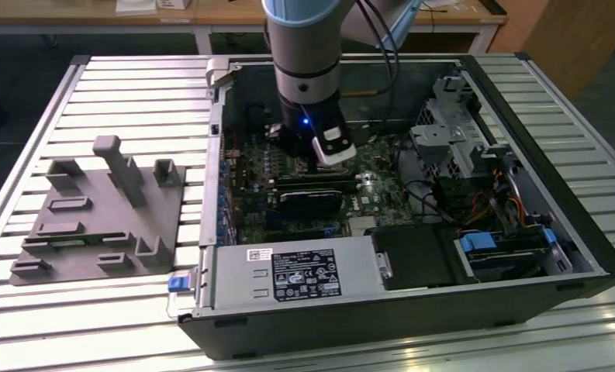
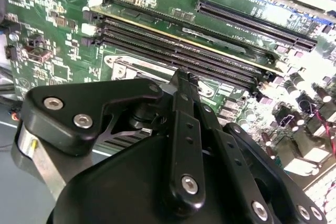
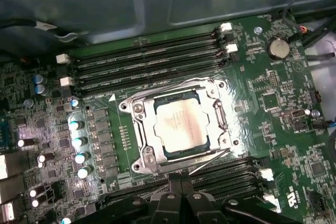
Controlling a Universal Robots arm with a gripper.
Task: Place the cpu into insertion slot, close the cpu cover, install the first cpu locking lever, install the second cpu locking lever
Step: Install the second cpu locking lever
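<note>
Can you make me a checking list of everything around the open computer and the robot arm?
Surface: ribbed silver metal table bearing the open black computer case.
Job's things: silver square cpu sits in the insertion slot; thin silver cpu cover lies closed around it.
Clutter: grey plastic fixture block on the table, at the exterior view's left.
Grippers: black gripper hangs over the green motherboard, near the slot.
Cables: black cable along the arm; coloured wires inside the case.
Surroundings: wooden desks behind.
</note>
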